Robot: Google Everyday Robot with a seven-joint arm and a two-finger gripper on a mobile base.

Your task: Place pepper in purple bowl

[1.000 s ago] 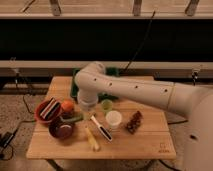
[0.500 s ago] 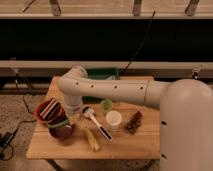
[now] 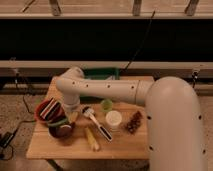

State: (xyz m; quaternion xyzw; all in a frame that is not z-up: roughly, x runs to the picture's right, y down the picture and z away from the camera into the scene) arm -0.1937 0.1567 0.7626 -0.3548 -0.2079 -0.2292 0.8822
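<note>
We read no writing anywhere. Our gripper [image 3: 71, 116] hangs beside the glossy purple bowl [image 3: 61, 131], having released the slim green pepper [image 3: 58, 121] onto its rim.

**No readable text in view**

No lettering, label, brand, number or sign can be read on anything here. The white arm shell is plain, as are the wooden worktop [image 3: 120, 145] and the purple bowl [image 3: 61, 131] at its 9 o'clock side. The pincer [image 3: 70, 118] hangs just over that bowl's rim and bears no marking either.
</note>
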